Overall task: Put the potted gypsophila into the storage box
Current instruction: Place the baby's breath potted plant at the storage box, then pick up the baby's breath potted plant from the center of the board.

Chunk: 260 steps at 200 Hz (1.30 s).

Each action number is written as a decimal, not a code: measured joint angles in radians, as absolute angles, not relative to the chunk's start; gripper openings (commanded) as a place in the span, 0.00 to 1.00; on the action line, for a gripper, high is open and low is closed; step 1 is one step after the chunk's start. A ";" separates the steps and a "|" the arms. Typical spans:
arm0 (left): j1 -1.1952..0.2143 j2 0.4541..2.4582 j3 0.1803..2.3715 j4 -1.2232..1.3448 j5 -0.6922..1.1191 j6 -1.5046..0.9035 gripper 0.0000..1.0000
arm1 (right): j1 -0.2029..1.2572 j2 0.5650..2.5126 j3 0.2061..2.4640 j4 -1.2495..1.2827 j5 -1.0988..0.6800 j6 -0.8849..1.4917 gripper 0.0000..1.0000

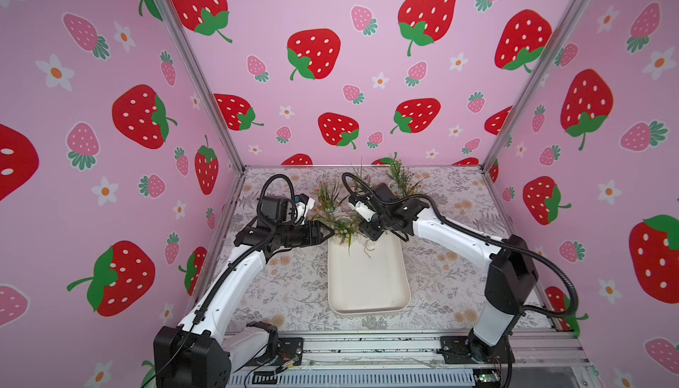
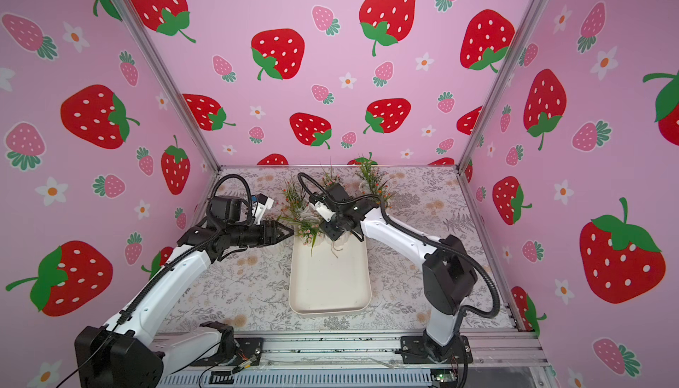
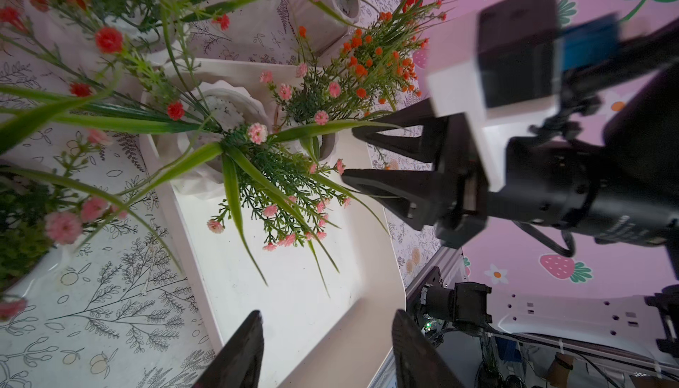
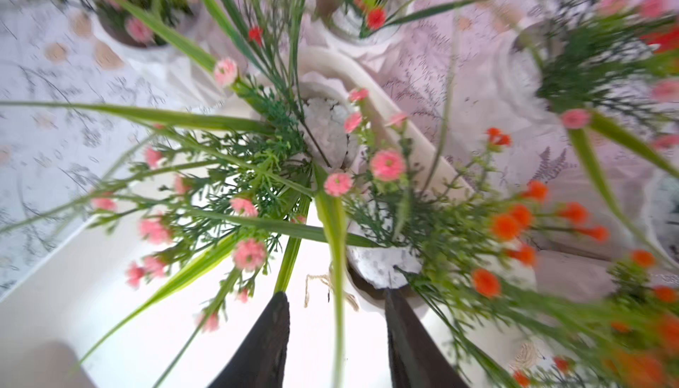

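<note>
The storage box (image 1: 367, 283) is a cream tray lying mid-table in both top views. Two potted gypsophila stand at its far end: one with pink flowers (image 3: 220, 118) and one with orange and pink flowers (image 3: 323, 140). My right gripper (image 4: 335, 299) hangs open just above the orange-flowered pot (image 4: 382, 265), with only a loose green leaf blade between its fingers. The left wrist view shows it from the side (image 3: 349, 154), jaws apart. My left gripper (image 1: 330, 233) is open and empty at the box's far left corner, pointing at the pink plant.
More white pots with sprigs stand on the floral tablecloth behind the box (image 1: 329, 195) (image 1: 398, 176); several crowd close round its far end in the wrist views (image 3: 323, 11) (image 3: 36, 268). Pink strawberry walls enclose three sides. A metal rail (image 1: 367, 345) runs along the front.
</note>
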<state>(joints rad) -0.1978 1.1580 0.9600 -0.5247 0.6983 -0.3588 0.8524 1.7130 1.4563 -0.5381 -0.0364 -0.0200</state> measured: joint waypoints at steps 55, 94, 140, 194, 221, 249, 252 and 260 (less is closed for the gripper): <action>-0.198 1.158 0.960 -0.525 0.688 -0.360 0.59 | 0.631 1.449 1.275 -0.395 -0.184 0.101 0.48; -0.199 1.158 0.960 -0.524 0.694 -0.363 0.59 | 0.440 1.357 1.184 -0.340 -0.295 0.223 0.50; -0.200 1.166 0.960 -0.521 0.705 -0.364 0.59 | 0.289 1.340 1.138 -0.339 -0.339 0.346 0.56; -0.201 1.135 0.958 -0.506 0.590 -0.385 0.59 | 0.169 1.457 1.163 -0.381 -0.349 0.415 0.54; -0.201 1.081 0.946 -0.474 0.537 -0.388 0.60 | 0.159 1.559 1.212 -0.418 -0.339 0.421 0.52; -0.201 1.060 0.939 -0.467 0.508 -0.387 0.60 | 0.159 1.660 1.280 -0.438 -0.342 0.424 0.46; -0.201 1.060 0.939 -0.467 0.506 -0.387 0.60 | 0.159 1.670 1.288 -0.438 -0.343 0.426 0.45; -0.201 1.061 0.939 -0.467 0.505 -0.387 0.60 | 0.159 1.696 1.303 -0.436 -0.345 0.426 0.43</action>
<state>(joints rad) -0.2008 1.0611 0.9390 -0.4671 0.5045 -0.3870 0.1585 1.6958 1.3033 -0.4362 -0.3447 0.4263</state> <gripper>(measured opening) 0.598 0.454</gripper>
